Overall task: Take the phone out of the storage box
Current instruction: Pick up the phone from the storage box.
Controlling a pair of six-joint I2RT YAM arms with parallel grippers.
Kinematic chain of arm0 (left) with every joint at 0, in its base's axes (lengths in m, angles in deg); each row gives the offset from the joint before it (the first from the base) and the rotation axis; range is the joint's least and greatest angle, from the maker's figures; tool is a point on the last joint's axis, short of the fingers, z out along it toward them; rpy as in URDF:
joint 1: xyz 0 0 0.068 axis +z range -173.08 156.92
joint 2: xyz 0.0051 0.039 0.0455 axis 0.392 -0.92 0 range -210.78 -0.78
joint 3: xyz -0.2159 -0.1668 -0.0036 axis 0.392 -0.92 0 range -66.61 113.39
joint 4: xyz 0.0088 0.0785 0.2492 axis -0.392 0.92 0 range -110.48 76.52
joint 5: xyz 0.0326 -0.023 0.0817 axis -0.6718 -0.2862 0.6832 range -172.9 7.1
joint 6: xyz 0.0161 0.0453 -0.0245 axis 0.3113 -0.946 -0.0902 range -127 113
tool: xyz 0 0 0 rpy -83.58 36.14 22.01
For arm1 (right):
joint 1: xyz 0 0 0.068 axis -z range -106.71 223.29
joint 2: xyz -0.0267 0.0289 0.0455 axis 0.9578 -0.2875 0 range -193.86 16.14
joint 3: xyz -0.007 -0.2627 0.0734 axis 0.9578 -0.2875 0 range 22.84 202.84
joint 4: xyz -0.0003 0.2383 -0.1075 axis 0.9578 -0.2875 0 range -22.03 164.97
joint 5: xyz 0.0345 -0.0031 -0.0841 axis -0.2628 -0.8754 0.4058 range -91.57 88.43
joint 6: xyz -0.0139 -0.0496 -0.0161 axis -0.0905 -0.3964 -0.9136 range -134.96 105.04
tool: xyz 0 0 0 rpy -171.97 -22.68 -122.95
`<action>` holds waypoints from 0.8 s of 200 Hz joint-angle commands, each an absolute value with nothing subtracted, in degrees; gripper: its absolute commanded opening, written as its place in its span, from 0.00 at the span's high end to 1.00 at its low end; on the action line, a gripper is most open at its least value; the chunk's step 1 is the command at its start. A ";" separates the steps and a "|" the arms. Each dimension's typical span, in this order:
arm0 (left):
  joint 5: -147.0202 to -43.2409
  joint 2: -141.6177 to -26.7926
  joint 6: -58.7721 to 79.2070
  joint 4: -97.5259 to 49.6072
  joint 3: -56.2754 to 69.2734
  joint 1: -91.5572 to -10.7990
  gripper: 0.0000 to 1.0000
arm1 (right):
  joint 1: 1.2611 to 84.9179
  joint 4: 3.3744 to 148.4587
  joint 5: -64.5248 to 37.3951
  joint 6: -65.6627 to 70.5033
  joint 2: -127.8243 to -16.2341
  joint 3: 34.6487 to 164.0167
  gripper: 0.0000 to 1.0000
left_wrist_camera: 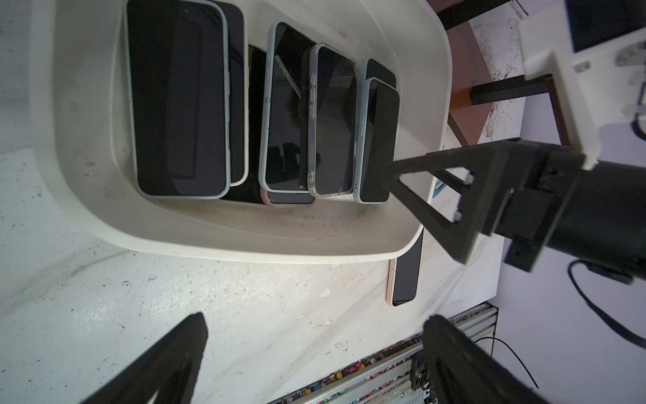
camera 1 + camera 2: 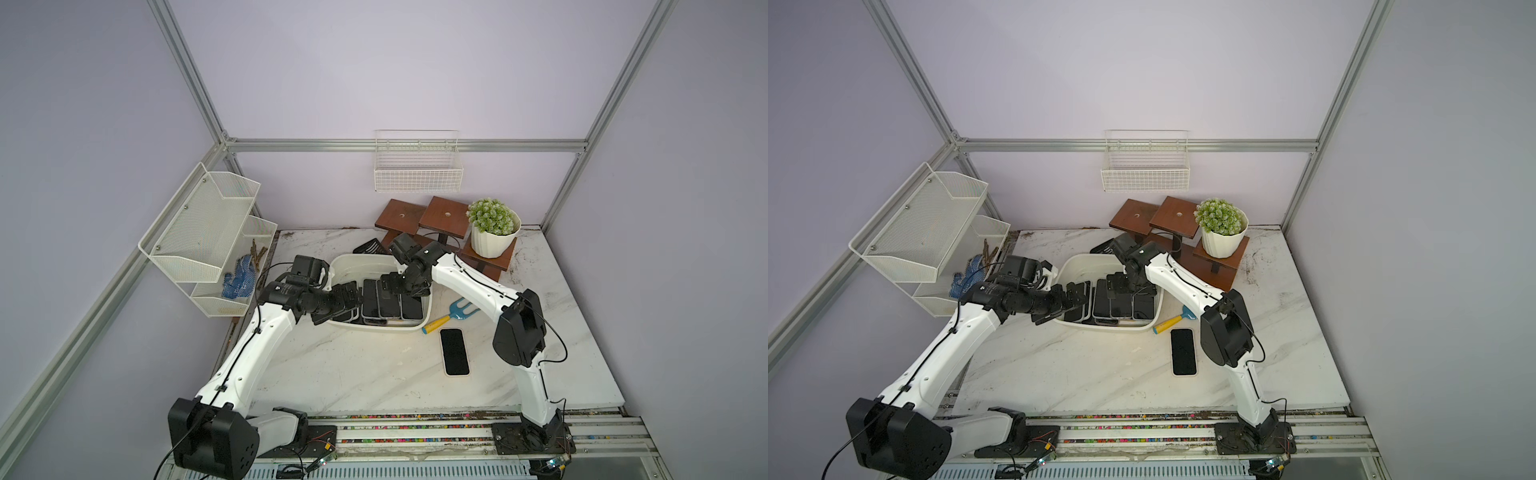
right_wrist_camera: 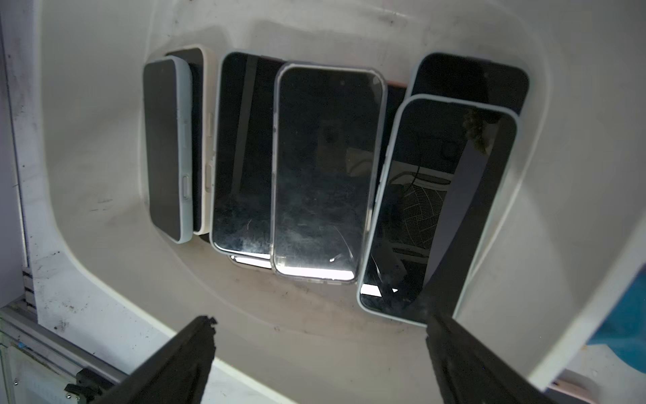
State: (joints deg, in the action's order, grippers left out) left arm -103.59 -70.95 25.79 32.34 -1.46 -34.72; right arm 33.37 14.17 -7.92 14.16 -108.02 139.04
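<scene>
ok so both grippers are spread as wide as they go and neither one is holding anything. The right gripper [image 3: 320, 317] is hanging over the inside of the storage box [image 3: 105, 140], pointing down at the row of phones [image 3: 244, 157]. One of its fingertips [image 1: 393, 166] sits right at the end of the pale blue phone [image 3: 437, 210], the one nearest the box's right wall, but I honestly can't tell if it's touching or just above it. The clear-cased phone [image 3: 328, 171] lies between the two jaw tips in the right wrist view, overlapping its neighbours. The left gripper [image 1: 316, 316] is at the box's left end. In its wrist view the tips show against the bare tabletop [image 2: 353, 374], short of the rim, so the box wall is between it and the phones. The two grippers face each other across the box. All the phones lie flat, screens up, side by side and partly stacked, bunched toward the near wall. Around it: a loose phone [image 2: 454, 351] lies flat on the table off the box's near right corner, and a garden fork [image 2: 451, 316] with a yellow handle sits just beside that corner. Behind the box is a wooden stand [image 2: 444, 216] with a potted plant [image 2: 494, 226], a wire basket [image 2: 417, 166] hangs on the back wall, and a mesh rack [image 2: 203, 232] on the left holds blue gloves [image 2: 239, 278].
</scene>
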 commanded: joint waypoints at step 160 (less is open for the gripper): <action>-104.35 -64.64 26.22 34.64 -6.11 -34.34 0.00 | 36.19 7.45 6.43 13.89 -119.78 144.74 0.00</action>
